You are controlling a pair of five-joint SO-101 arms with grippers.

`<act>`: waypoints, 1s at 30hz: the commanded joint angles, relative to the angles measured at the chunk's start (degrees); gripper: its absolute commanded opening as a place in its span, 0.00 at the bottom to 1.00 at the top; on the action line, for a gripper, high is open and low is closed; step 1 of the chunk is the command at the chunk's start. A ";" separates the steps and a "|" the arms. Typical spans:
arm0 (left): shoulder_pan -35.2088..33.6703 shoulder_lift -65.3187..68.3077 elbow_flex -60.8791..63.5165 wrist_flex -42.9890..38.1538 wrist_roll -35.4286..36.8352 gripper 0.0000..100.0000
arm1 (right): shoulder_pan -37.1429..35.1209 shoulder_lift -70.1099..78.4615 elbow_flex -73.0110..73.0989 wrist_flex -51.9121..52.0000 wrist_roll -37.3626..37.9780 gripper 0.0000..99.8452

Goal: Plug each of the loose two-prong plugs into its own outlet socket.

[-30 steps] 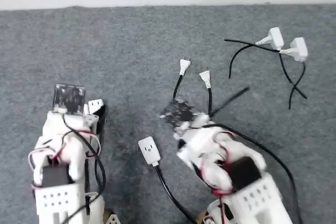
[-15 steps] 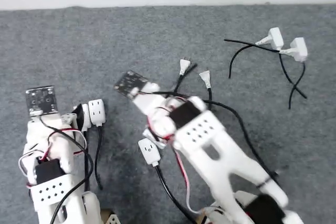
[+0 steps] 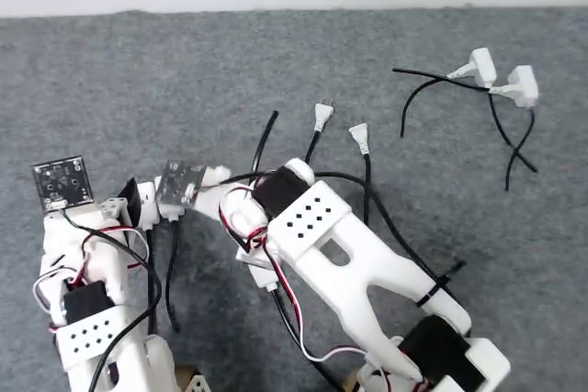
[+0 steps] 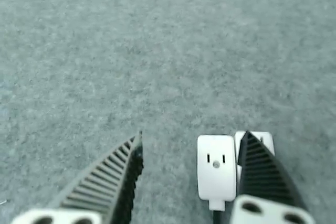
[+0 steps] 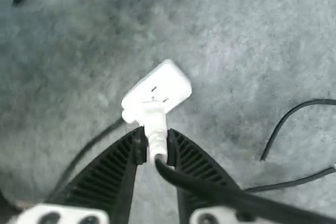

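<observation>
Right wrist view puts the right gripper (image 5: 156, 136) low over the grey carpet (image 5: 252, 35). Its fingers are clamped on the white body of a two-prong plug (image 5: 153, 118), and the black cord (image 5: 181, 178) trails out between them. The plug's front end is still above a white socket (image 5: 157, 87) lying face up. The prongs are not in the slots yet. Gripping the body close behind the prongs looks deliberate: it makes the plug stiff for a push, where a hold on the cord would let it swing.

Left wrist view shows the left gripper (image 4: 192, 137) with fingers spread wide and holding nothing. A socket (image 4: 216, 169) lies face up on the carpet between them, just beside one finger. I judge this to be a different socket, bracketed so it can be pinned against sliding when a plug presses in, though the jaws have not closed on it.

High view has the right arm (image 3: 340, 245) stretched across toward the left arm (image 3: 92, 291), their wrists close together. A loose plug (image 3: 322, 117) and a second plug (image 3: 359, 137) lie well apart from that spot, unplugged, so the task looks at best partway done
</observation>
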 commanded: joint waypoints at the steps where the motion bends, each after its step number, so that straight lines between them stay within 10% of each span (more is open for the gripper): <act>1: -0.18 0.26 -0.40 -1.58 0.53 0.29 | -0.57 -1.63 -3.52 5.05 15.30 0.01; 6: -0.18 0.26 -0.40 -1.67 0.44 0.29 | -0.48 -1.27 -3.25 5.32 26.99 0.01; 30: -0.09 0.26 0.75 -4.04 0.44 0.29 | -2.33 -1.54 12.04 -15.96 29.54 0.01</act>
